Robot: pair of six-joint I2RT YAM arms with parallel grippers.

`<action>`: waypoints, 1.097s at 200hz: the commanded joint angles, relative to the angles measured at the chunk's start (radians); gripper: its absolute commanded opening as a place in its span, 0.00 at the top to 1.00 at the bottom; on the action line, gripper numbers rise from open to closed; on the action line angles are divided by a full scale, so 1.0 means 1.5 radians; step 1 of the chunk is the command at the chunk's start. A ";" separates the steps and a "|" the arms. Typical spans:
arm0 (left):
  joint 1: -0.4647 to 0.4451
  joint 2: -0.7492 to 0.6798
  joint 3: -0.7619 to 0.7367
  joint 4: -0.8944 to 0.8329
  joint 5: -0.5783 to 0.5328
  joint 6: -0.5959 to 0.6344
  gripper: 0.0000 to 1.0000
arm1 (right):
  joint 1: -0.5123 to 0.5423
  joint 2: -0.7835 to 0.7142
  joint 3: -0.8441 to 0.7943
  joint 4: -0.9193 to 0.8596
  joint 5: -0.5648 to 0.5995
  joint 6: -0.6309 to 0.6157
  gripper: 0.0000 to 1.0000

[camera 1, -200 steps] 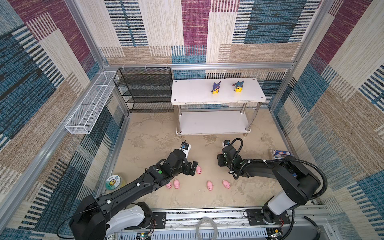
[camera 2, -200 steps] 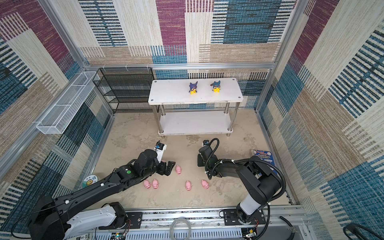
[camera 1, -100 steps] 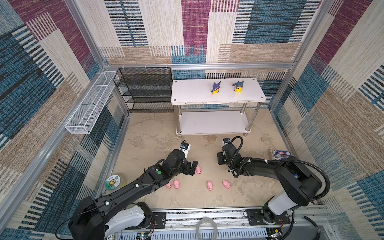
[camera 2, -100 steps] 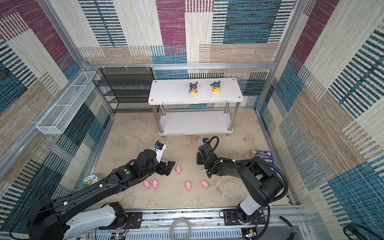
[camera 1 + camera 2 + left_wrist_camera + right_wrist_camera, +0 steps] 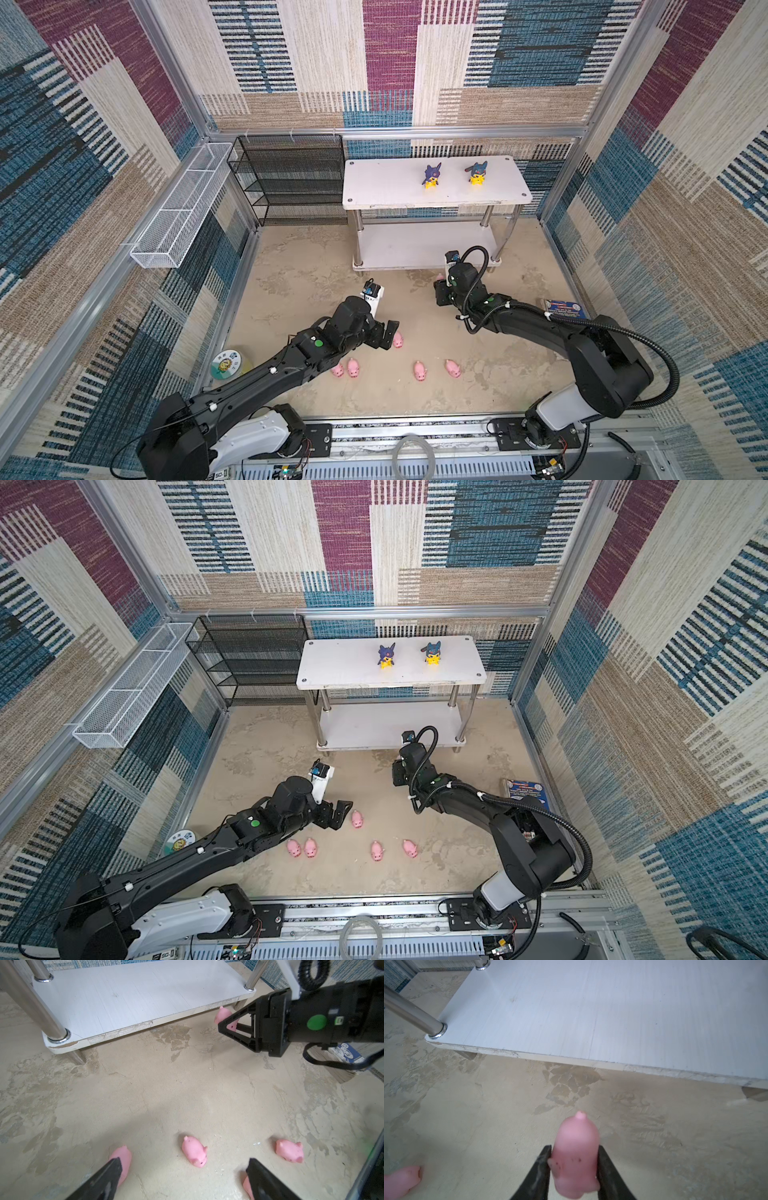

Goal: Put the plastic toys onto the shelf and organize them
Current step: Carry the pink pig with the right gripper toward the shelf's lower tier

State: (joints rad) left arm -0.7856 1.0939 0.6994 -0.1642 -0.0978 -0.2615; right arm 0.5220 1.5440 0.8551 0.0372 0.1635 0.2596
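Robot test cell, lab setting. Aluminium frame (image 5: 399, 134) and patchwork carpet wall panels (image 5: 390, 45) enclose the white shelf (image 5: 382, 183). Left arm (image 5: 266, 374) and right arm (image 5: 540, 328) are bolted to a rail (image 5: 457, 436) opposite the shelf.

left gripper (image 5: 184, 1162): jaws spread wide above beige floor (image 5: 145, 1088). 4 pigs on floor: middle pig (image 5: 195, 1152) between the jaws, outer pig (image 5: 289, 1150) apart to one side, 2 edge pigs (image 5: 122, 1157) partly hidden behind the jaw tips. right gripper (image 5: 225, 1024): jaws clamped on held pig (image 5: 222, 1014), near front edge of white shelf (image 5: 135, 995), lower tier.
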 commanded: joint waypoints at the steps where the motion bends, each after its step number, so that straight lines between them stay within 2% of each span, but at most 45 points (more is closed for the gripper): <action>1: 0.001 0.001 0.009 0.015 0.007 0.022 0.00 | -0.032 0.009 0.015 0.022 -0.023 -0.044 0.63; 38: 0.001 0.003 0.006 0.019 0.009 0.023 0.00 | -0.099 0.050 0.050 0.056 -0.056 -0.069 0.62; 108: 0.001 -0.005 0.005 -0.002 -0.014 0.031 0.00 | -0.165 0.141 0.106 0.087 -0.068 -0.122 0.61; 131: 0.002 -0.004 0.005 -0.006 -0.020 0.034 0.00 | -0.191 0.156 0.118 0.092 -0.094 -0.125 0.61; 219: 0.001 0.039 0.025 -0.007 -0.030 0.050 0.00 | -0.220 0.225 0.194 0.070 -0.096 -0.155 0.59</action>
State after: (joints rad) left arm -0.7853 1.1343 0.7193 -0.1761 -0.1284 -0.2142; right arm 0.1982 1.8652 1.1229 0.1356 0.0200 0.0471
